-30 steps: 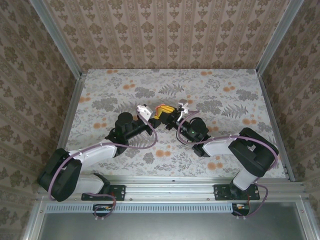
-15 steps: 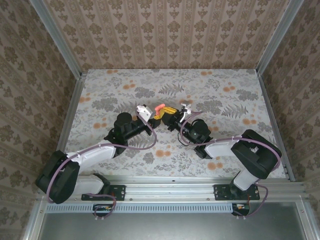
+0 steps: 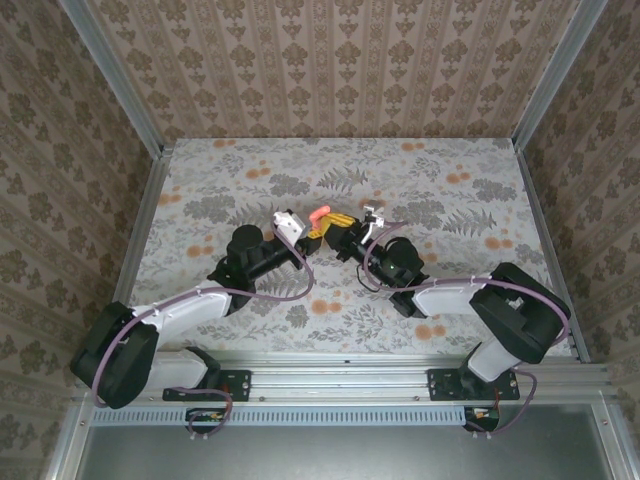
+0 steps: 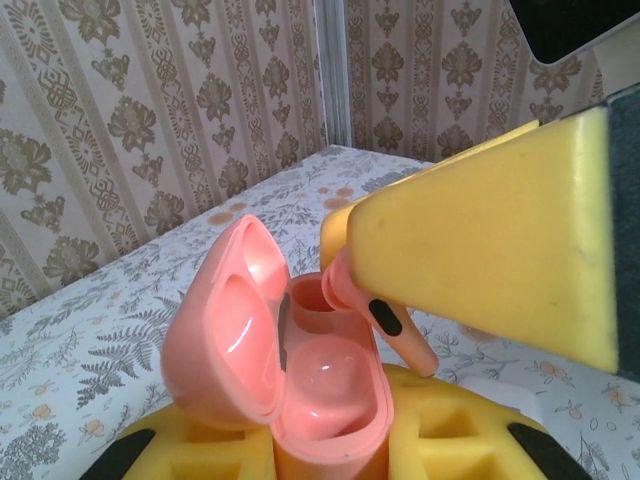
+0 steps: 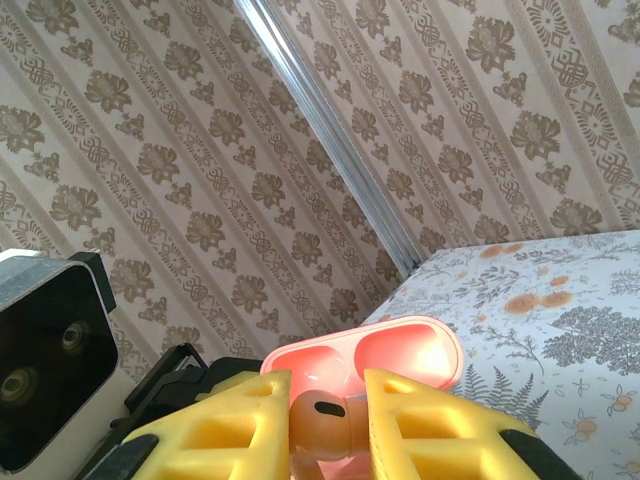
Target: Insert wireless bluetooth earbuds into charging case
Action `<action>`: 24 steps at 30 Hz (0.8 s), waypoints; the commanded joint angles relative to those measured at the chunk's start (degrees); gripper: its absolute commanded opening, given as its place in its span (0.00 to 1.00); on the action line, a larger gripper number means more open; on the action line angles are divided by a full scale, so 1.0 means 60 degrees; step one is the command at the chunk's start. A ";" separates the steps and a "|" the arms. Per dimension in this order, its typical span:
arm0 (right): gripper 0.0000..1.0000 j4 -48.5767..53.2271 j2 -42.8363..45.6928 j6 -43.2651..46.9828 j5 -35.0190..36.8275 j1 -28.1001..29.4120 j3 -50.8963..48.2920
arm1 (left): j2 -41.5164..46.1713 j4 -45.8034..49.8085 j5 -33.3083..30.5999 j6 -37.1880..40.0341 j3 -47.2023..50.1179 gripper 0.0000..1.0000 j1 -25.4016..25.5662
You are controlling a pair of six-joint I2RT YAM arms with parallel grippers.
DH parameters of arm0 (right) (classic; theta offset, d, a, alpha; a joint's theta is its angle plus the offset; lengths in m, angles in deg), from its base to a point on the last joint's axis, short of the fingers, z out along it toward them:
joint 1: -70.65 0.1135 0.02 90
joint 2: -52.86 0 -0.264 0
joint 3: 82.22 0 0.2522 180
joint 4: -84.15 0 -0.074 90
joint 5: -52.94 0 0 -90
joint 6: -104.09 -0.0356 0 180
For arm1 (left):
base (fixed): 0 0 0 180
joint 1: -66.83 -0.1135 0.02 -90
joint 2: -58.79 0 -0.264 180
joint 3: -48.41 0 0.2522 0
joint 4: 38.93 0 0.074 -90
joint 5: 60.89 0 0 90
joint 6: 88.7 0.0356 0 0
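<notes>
With the left fingers (image 4: 200, 440) clamped on the open case (image 4: 330, 395) and the right fingers (image 5: 230, 420) pinching the earbud (image 4: 388, 320) at its mouth, the stem should stand square to the case before pressing home.

Two hands meet at the middle of the table (image 3: 450, 180)
In the top view the right hand (image 3: 342, 232) sits at 3 o'clock of the left hand (image 3: 316, 230), which clasps the open charging case (image 4: 310, 400). The lid (image 4: 225, 340) is at its 9 o'clock in the left wrist view. The right hand pinches an earbud (image 5: 318, 418) at the case's far well.
</notes>
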 commanded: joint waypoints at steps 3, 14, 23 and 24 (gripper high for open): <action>0.21 0.0204 0.0368 -0.0045 -0.0280 -0.0200 0.0152 | 0.0092 -0.0683 0.0067 -0.0340 0.0103 0.16 0.0046; 0.22 0.7590 0.3477 0.0037 -0.0617 -0.0561 0.0249 | 0.0512 0.0599 -0.1320 -0.1041 0.0670 0.16 -0.0209; 0.21 1.1605 0.3846 -0.0574 0.0163 -0.0561 0.0350 | 0.1091 0.2117 -0.2178 -0.1111 0.0726 0.16 -0.0209; 0.21 1.1686 0.3701 -0.0730 0.0231 -0.0561 0.0331 | 0.1149 0.2248 -0.2283 -0.1142 0.0733 0.16 -0.0210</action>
